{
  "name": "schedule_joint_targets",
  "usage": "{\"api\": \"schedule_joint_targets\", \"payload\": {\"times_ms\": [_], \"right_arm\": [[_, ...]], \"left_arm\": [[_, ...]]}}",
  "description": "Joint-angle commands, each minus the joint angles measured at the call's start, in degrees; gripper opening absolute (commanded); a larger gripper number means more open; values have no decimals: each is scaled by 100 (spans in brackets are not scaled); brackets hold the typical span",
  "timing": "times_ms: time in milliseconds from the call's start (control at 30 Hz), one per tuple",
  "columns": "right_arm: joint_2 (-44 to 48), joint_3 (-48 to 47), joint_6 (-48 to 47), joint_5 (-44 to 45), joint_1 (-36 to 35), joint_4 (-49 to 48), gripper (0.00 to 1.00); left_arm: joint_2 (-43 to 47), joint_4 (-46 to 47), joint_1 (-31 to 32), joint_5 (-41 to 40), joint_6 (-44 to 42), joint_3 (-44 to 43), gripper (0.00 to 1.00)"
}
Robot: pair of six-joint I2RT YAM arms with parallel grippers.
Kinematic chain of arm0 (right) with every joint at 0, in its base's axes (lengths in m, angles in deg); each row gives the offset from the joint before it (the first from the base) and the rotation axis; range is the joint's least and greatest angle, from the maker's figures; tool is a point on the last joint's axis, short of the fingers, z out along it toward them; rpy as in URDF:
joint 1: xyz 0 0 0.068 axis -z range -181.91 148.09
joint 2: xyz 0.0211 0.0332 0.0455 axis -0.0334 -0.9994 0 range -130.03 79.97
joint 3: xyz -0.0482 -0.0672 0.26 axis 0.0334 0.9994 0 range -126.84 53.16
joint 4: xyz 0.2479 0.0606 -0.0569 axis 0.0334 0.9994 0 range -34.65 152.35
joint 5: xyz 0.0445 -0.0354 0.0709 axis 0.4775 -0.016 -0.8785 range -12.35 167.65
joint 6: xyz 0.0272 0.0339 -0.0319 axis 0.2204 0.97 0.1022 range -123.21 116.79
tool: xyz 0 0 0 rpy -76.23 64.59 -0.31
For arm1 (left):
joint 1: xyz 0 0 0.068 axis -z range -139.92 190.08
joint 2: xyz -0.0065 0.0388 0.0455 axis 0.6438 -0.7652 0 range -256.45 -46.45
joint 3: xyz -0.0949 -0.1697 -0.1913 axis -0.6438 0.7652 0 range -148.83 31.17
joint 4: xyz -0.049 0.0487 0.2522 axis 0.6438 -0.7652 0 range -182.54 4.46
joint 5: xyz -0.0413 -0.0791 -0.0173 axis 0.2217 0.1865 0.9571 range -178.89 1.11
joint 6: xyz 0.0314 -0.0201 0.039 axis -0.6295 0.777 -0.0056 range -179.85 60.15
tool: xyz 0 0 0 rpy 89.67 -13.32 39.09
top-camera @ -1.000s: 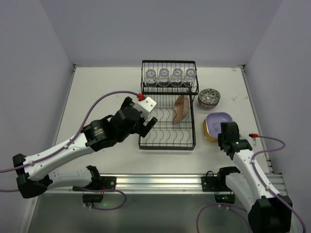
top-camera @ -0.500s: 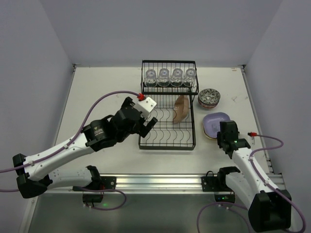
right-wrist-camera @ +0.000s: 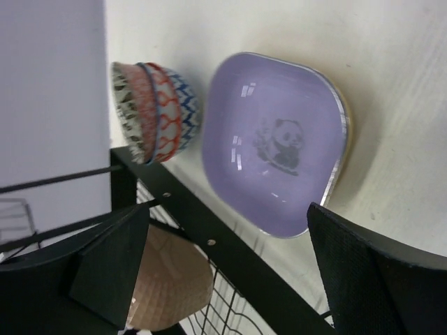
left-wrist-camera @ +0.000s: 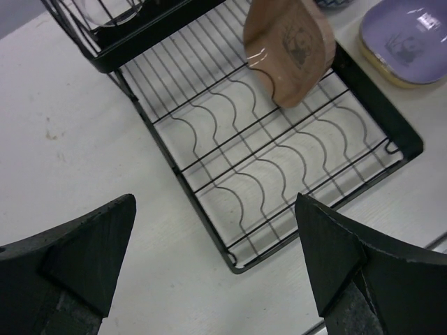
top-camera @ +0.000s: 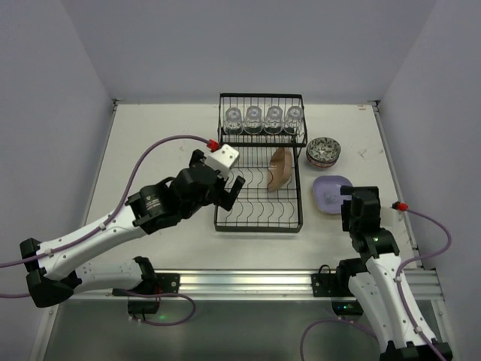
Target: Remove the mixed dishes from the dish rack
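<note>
The brown plate (left-wrist-camera: 290, 49) stands on edge in the lower prongs of the dish rack (top-camera: 259, 218), its rim running far to near. It lies right of and beyond the left gripper (left-wrist-camera: 213, 255), which hovers spread wide and empty. The right gripper (right-wrist-camera: 237, 269), also parted and empty, sits farther off.

Rack (top-camera: 259, 218): black wire, two tiers, far-middle of table.
Glasses (top-camera: 261, 119): four clear, rowed on upper shelf.
Brown plate (top-camera: 282, 169): on edge in lower prongs.
Bowls (top-camera: 324, 152): stacked, right of rack.
Purple plate (top-camera: 333, 192): flat on yellow plate (left-wrist-camera: 391, 73), before me.
</note>
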Motion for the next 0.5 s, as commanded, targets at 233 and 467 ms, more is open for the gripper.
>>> {"api": "schedule_joint_targets", "payload": {"times_ms": [233, 467], "right_arm": [[1275, -707, -3426, -1508, 15, -842, 99], [2075, -601, -4036, -3591, 15, -800, 99]], "left_arm": [[-176, 3157, -40, 1092, 2068, 1100, 100], [-1160, 5478, -119, 1268, 2193, 1638, 98]]}}
